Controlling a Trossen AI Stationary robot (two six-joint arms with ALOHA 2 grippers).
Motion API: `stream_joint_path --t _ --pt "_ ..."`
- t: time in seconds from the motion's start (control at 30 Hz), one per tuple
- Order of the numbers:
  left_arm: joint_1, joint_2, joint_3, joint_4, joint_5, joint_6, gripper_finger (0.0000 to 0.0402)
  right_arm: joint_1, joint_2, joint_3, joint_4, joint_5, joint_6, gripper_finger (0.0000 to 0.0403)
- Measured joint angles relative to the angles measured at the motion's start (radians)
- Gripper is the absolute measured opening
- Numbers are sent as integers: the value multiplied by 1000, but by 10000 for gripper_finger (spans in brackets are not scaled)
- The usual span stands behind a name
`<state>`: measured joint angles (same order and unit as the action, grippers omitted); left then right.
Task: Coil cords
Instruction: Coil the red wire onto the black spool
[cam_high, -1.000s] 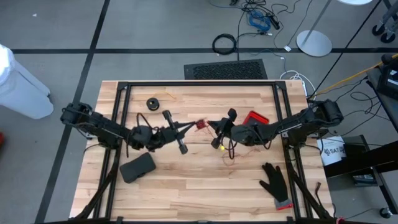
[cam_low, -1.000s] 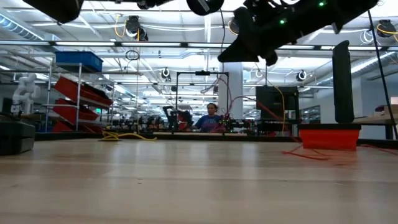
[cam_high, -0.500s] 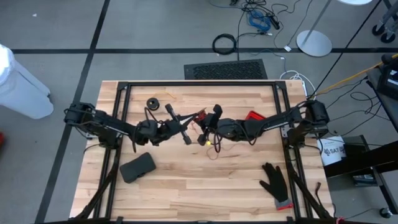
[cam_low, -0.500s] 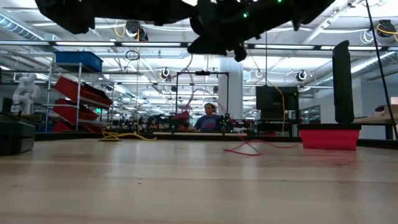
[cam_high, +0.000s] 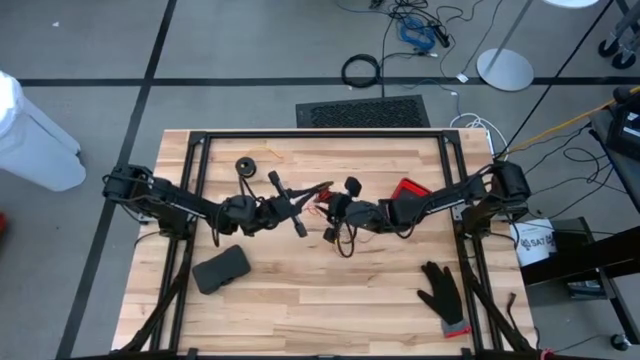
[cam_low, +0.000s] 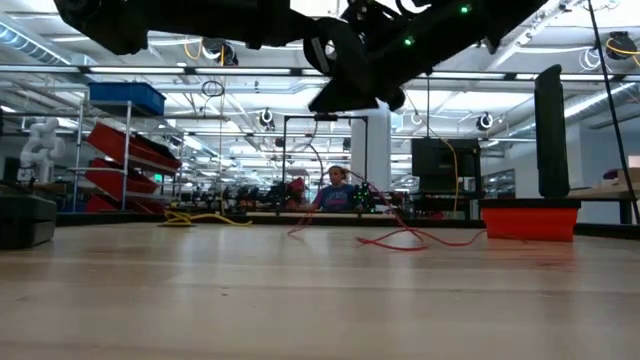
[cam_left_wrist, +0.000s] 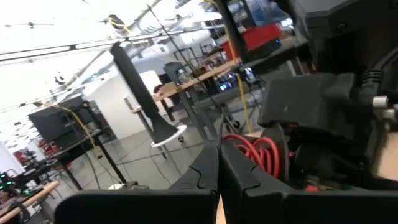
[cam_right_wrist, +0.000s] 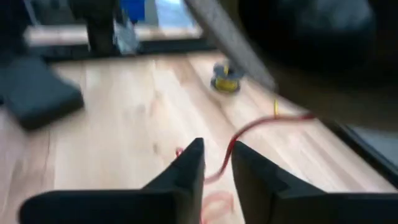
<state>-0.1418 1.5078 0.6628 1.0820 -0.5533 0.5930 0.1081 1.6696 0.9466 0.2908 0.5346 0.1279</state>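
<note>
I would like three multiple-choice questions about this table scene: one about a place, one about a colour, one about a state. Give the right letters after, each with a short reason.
1. Where does the black glove lie on the table, seen from above?
A. near the right corner at the picture's bottom
B. at the table's far left edge
C. between the two grippers

2. What colour is the cord lying on the table in the low view?
A. blue
B. red
C. white

3. How do the fingers of the left gripper stand?
A. wide open
B. shut together
C. closed around the glove

Answers: 1 A, the high view shows the glove alone near that corner. 2 B, the thin cord curls red across the wood. 3 B, the left wrist view shows the two dark fingers pressed together.
</note>
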Motion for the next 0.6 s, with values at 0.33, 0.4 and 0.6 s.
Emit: stream_joint_path --t 0.33,0.4,0.6 --pt "-11 -9 5 46 -8 -10 0 88 4 -5 -252 19 126 140" --pt "-11 -3 3 32 -8 -9 0 96 9 -3 -265 -2 157 143" --pt "-11 -4 3 35 0 -9 0 100 44 -3 -268 -11 218 140"
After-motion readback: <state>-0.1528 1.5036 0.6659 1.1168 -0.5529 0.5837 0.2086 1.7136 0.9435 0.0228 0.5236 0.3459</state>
